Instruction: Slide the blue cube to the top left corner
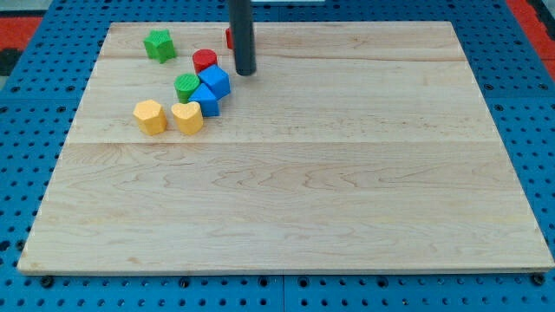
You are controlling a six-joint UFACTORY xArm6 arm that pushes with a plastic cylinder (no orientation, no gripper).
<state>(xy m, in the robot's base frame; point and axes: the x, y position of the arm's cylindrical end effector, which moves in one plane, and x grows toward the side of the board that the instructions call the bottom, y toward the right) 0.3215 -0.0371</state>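
Up near the view's top, left of centre, we find my tip (245, 73) resting on the wooden worktop (347, 191), just to the view's right of the blue cube (214, 81) and slightly above it; whether they touch we cannot tell. We carry no hand at all, only the straight dark rod, so nothing is held.

The blue cube sits in the upper left part of the worktop, inside a tight cluster of blocks. A second blue block (205, 100), its shape hard to make out, lies against the cube's lower left side. A green cylinder (186, 87) stands just to the cube's left, touching or nearly touching both blue blocks. A red cylinder (205, 61) stands just above and left of the cube, very close to it. These two cylinders lie between the cube and the worktop's top left corner.

Further towards that corner, apart from the cluster, a green star-like block (159, 44) sits near the top edge. Below the cluster, a yellow heart-shaped block (187, 117) lies just beside the lower blue block, and a yellow hexagonal block (150, 116) sits just to its left. Another red block (229, 38) peeks out from behind the rod at the top edge, mostly hidden, so we cannot tell its shape. A blue pegboard (35, 173) surrounds the worktop.
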